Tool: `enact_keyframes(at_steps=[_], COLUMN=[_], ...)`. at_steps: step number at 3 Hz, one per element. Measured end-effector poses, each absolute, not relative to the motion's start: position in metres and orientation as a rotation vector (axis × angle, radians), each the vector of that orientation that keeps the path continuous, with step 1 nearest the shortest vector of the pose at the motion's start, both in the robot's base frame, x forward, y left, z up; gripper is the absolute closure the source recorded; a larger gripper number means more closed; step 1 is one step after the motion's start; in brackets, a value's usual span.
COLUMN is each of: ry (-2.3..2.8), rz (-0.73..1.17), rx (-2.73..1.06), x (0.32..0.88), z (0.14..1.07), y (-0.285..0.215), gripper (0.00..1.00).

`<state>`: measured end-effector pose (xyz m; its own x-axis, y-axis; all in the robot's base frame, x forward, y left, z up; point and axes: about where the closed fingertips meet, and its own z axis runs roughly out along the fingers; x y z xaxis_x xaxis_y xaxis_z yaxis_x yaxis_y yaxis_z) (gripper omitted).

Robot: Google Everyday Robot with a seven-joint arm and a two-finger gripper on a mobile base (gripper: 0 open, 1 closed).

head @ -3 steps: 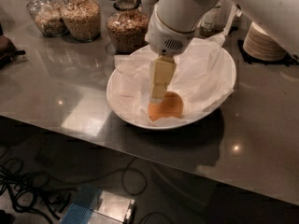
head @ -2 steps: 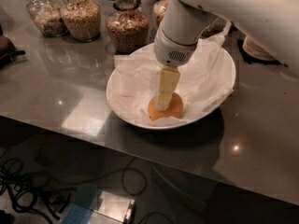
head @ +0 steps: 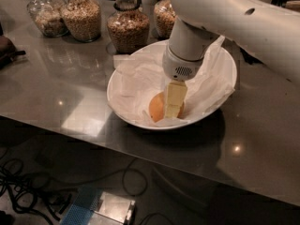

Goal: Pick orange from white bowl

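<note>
The orange lies in the near part of the wide white bowl, on its crumpled white paper lining. The bowl stands on the grey metal counter. My gripper points straight down into the bowl from the white arm above and sits on the orange, covering its middle. Only the orange's left side and a thin strip of its right edge show.
Several glass jars of grains stand behind the bowl. A dark object lies at the counter's left edge. The counter's front edge runs close below the bowl, with cables and a box on the floor.
The gripper has moved down to the orange in the bowl. The white arm above has swung forward and fills more of the upper right. The orange and bowl have hardly moved.
</note>
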<state>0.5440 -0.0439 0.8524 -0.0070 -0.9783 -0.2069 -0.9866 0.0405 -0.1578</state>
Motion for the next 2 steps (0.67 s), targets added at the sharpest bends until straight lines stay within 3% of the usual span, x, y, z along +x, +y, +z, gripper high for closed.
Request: enact_keyframes(at_steps=[2], ry=[2.033], rz=[0.009], rx=[-2.006], x=[0.5432], z=[0.8467], y=[-0.0397], gripper=[0.00])
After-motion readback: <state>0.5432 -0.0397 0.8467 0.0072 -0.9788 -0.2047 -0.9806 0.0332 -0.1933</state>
